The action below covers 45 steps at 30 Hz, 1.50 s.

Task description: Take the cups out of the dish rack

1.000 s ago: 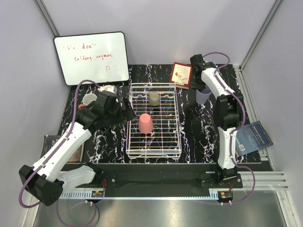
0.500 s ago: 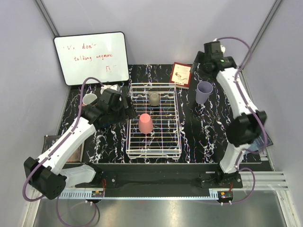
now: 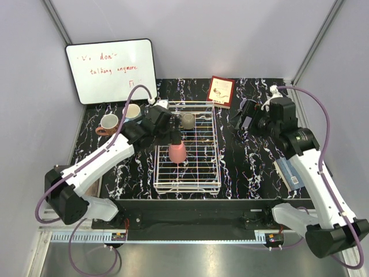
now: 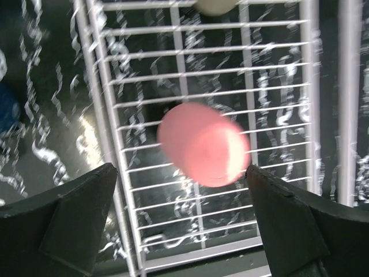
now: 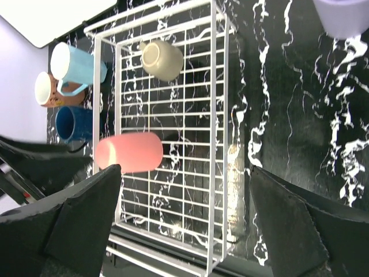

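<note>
The white wire dish rack [image 3: 188, 188] stands mid-table. In it a salmon cup [image 3: 177, 152] sits upside down and a grey-beige cup [image 3: 188, 120] lies at the far end. My left gripper [image 3: 172, 136] hovers open over the rack's left side. In the left wrist view the salmon cup [image 4: 203, 144] is just ahead of the open left gripper [image 4: 180, 173]. My right gripper [image 3: 247, 115] is open, right of the rack, with nothing in it. A lavender cup [image 5: 345, 16] stands on the table, hidden under that arm in the top view. Terracotta [image 3: 108, 123], light blue [image 3: 132, 111] and dark blue [image 5: 75, 122] cups stand left of the rack.
A whiteboard [image 3: 111, 69] leans at the back left and a red card [image 3: 221, 90] at the back middle. A blue booklet [image 3: 287, 171] lies at the right under my right arm. Grey walls close in both sides.
My right gripper opened, let go of the lavender cup, and moved away from it. My left arm moved slightly right from the rack's left edge to above the salmon cup in the rack.
</note>
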### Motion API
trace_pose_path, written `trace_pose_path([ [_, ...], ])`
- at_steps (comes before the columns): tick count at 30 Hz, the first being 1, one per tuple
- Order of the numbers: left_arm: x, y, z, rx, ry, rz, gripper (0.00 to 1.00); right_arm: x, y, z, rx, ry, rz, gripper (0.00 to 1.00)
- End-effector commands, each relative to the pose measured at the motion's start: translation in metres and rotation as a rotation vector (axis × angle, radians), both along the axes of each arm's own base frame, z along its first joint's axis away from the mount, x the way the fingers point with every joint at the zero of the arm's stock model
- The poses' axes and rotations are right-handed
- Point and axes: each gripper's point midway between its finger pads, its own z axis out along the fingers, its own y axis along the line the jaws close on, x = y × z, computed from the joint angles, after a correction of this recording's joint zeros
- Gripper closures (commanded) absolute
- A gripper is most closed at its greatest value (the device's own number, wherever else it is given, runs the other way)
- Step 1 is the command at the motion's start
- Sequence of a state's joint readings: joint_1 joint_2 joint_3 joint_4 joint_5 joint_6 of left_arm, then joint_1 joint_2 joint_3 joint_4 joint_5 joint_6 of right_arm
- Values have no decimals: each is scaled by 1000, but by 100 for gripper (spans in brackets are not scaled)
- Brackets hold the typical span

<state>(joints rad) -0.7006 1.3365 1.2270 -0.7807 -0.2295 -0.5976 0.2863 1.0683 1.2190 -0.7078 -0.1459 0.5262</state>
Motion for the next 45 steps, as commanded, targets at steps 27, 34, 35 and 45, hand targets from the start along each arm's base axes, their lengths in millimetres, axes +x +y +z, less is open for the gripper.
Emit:
trace_pose_path([
  [27, 11, -52, -59, 21, 121, 5, 2, -53, 2, -27, 41, 66, 66, 0],
  [34, 6, -55, -62, 29, 128, -19, 52, -52, 2, -31, 34, 71, 61, 0],
  [35, 5, -55, -62, 32, 126, -28, 61, -51, 1, -32, 33, 74, 57, 0],
  [45, 13, -52, 22, -61, -72, -59, 100, -47, 0, -15, 40, 24, 47, 0],
])
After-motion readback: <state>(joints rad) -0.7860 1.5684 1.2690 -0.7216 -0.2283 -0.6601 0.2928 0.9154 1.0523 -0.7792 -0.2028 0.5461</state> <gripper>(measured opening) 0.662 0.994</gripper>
